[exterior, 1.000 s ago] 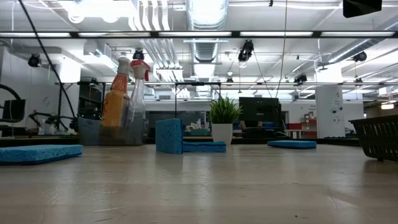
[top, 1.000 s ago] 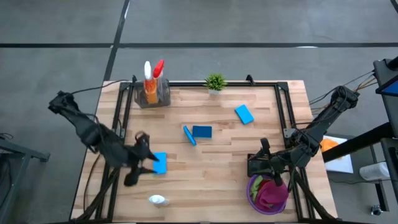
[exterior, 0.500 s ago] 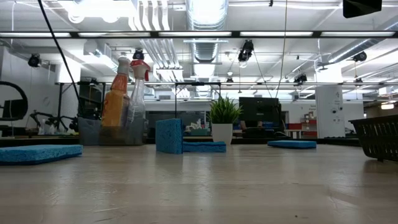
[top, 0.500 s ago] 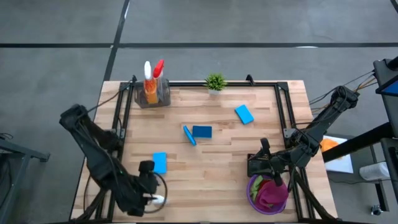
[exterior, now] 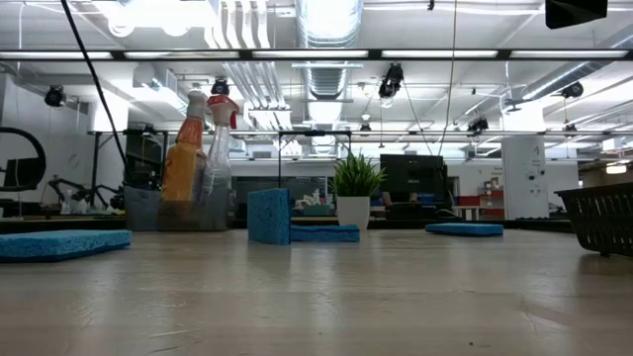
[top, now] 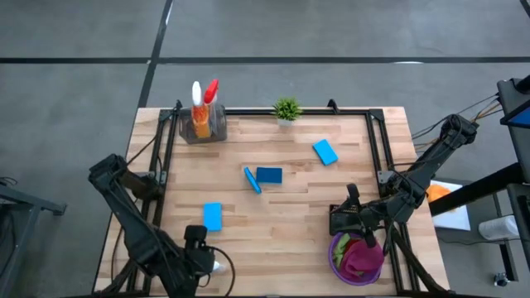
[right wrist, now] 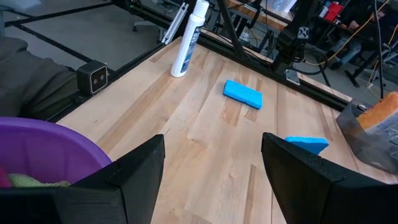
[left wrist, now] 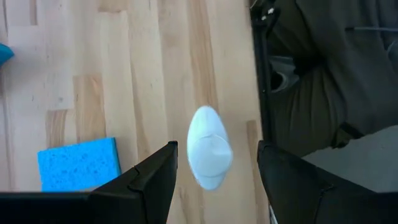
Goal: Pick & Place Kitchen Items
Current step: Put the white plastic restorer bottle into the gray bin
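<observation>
A white spray bottle (left wrist: pixel 209 147) stands upright on its base near the table's near left corner, also seen in the right wrist view (right wrist: pixel 189 38). My left gripper (left wrist: pixel 216 149) hangs open above it, pointing steeply down, one finger on either side of the bottle's top and apart from it. In the high view the left gripper (top: pixel 204 261) hides most of the bottle (top: pixel 218 266). A blue sponge (top: pixel 212 216) lies flat just beyond. My right gripper (top: pixel 335 222) waits open beside a purple bowl (top: pixel 335 248) of green and magenta cloths (top: pixel 358 258).
Two blue sponges (top: pixel 269 175) (top: pixel 325 152) lie flat mid-table, and a third (top: pixel 252 180) stands on its edge. A clear caddy (top: pixel 202 122) with orange, white and red-topped bottles stands at the far left. A small potted plant (top: pixel 286 108) stands at the far edge. A black frame (top: pixel 162 149) lines the table.
My left gripper has swung from beside the near blue sponge toward the table's near edge. It has tipped to point more steeply down and has come over the white bottle. Its finger gap looks unchanged. The sponge and the bottle have stayed where they were.
</observation>
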